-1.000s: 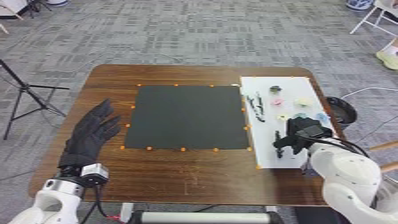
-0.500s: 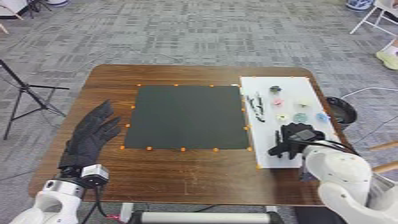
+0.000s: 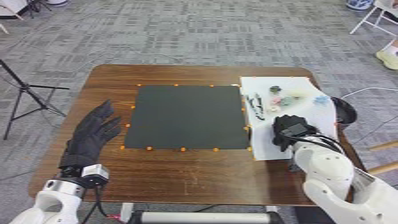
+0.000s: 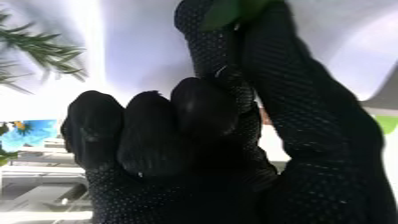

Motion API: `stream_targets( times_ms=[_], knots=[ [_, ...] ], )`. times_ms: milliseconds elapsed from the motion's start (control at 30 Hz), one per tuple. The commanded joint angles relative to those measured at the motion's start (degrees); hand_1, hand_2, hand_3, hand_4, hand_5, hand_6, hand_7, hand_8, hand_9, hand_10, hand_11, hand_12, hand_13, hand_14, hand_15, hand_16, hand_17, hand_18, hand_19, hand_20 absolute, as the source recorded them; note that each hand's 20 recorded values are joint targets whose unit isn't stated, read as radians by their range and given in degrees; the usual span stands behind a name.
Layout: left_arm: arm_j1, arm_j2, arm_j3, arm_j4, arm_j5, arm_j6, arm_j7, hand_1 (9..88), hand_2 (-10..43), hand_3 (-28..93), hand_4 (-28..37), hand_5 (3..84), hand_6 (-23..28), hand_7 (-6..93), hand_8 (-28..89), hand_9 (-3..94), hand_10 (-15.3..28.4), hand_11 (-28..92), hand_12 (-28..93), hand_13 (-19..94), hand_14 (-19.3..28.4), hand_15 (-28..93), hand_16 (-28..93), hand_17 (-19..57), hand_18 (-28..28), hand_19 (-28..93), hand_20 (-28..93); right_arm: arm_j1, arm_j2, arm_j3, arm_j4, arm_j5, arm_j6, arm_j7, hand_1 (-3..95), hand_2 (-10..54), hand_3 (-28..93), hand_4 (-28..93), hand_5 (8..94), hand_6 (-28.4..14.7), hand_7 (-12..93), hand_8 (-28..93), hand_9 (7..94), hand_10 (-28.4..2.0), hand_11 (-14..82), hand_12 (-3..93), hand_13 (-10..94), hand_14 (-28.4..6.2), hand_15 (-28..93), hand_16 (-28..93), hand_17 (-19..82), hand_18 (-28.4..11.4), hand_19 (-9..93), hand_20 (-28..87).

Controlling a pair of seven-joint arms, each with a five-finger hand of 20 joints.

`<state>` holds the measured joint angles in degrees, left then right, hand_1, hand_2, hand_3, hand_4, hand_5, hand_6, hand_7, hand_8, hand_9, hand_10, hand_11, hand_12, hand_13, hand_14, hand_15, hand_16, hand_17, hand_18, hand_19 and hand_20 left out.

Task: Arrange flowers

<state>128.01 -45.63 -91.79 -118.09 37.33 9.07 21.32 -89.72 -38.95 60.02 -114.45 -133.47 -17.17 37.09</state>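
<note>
Near the black bin (image 3: 346,112), the right hand's (image 3: 290,125) fingers pinch greenery (image 4: 224,15); the left hand's (image 3: 87,134) are relaxed.

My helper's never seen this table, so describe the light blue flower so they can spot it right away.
On the brown table, right of the large dark mat, lies a white sheet. The light blue flower is in the sheet's far half, by its right edge. It sits farthest right of the small group there, blue where the neighbour just left is pale yellow.
</note>
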Motion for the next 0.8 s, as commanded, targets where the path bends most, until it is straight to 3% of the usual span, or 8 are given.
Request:
stream_targets(
  times_ms=[33, 200, 267, 567, 667, 800],
  knots=[
    [0.82, -0.50, -0.52, -0.46, 0.17, -0.14, -0.08, 28.4, -5.0, 65, -25.6, 22.2, 1.8, 17.4, -8, 16.4, 9.7, 15, 18, 15, 12.8, 25, 6, -10.5, 19.1, 37, 12, -4.55, -0.63, 0.22, -0.09, 4.00, -5.71, -0.97, 54.6, -9.5, 71, -28, 81.4, 0.9, 31, 6, 83.3, -8.2, 66.2, 49.9, 79, -8.6, 81, 38, 52, -19.1, 93, 69],
    [0.40, -0.52, -0.28, -0.35, 0.20, -0.33, -0.15, 28.6, -4.9, 65, -25.7, 22.3, 1.8, 17.4, -8, 16.4, 9.7, 15, 19, 15, 12.7, 25, 6, -10.6, 19.1, 37, 12, -5.16, 0.20, 3.61, -3.56, 6.18, -7.87, -0.95, 53.3, -9.5, 75, -28, 79.9, -0.2, 35, 10, 82.4, -8.0, 66.1, 51.0, 78, -8.3, 81, 39, 52, -18.7, 93, 69],
    [0.83, -0.57, -0.41, -0.56, 0.23, -0.14, -0.03, 28.5, -5.0, 65, -25.7, 22.3, 1.8, 17.3, -8, 16.4, 9.7, 15, 19, 15, 12.7, 25, 6, -10.6, 19.1, 37, 12, -6.14, 0.97, 5.31, -5.29, 7.03, -6.42, -1.15, 50.5, -9.5, 79, -22, 77.4, -1.4, 40, 11, 81.4, -7.8, 66.7, 51.0, 78, -8.3, 81, 39, 52, -18.5, 93, 69],
    [0.89, -0.46, -0.75, -0.54, 0.13, -0.11, 0.01, 28.6, -5.0, 65, -25.7, 22.3, 1.8, 17.4, -8, 16.4, 9.7, 15, 19, 15, 12.7, 25, 6, -10.5, 19.1, 37, 12, -6.16, 2.58, 8.97, -9.51, 5.80, 7.84, -4.24, 45.7, -9.5, 81, -8, 71.7, -3.4, 54, 13, 83.2, -6.0, 69.1, 51.0, 81, -5.8, 82, 37, 58, -17.0, 93, 71],
    [0.94, -0.21, -1.00, -0.57, 0.17, -0.01, -0.02, 28.5, -4.9, 65, -25.6, 22.3, 1.9, 17.4, -8, 16.4, 9.6, 15, 19, 15, 12.7, 25, 6, -10.5, 19.1, 37, 12, -2.23, 1.18, 6.71, -8.65, 7.50, 11.50, -5.51, 45.5, -9.5, 81, -8, 70.2, -4.1, 57, 13, 83.6, -5.8, 69.1, 51.4, 82, -5.5, 82, 38, 58, -16.7, 93, 71],
    [0.45, 0.33, -1.54, -0.41, 0.15, 0.76, 0.55, 28.6, -5.0, 65, -25.5, 22.3, 1.8, 17.5, -8, 16.4, 9.7, 15, 19, 15, 12.7, 25, 6, -10.6, 19.1, 37, 12, 8.42, -4.00, -1.24, -4.53, 11.28, 11.33, -6.60, 45.0, -9.5, 82, -7, 69.3, -3.8, 58, 13, 84.0, -5.4, 69.1, 51.8, 82, -5.2, 82, 38, 59, -16.4, 93, 72]
  ],
)
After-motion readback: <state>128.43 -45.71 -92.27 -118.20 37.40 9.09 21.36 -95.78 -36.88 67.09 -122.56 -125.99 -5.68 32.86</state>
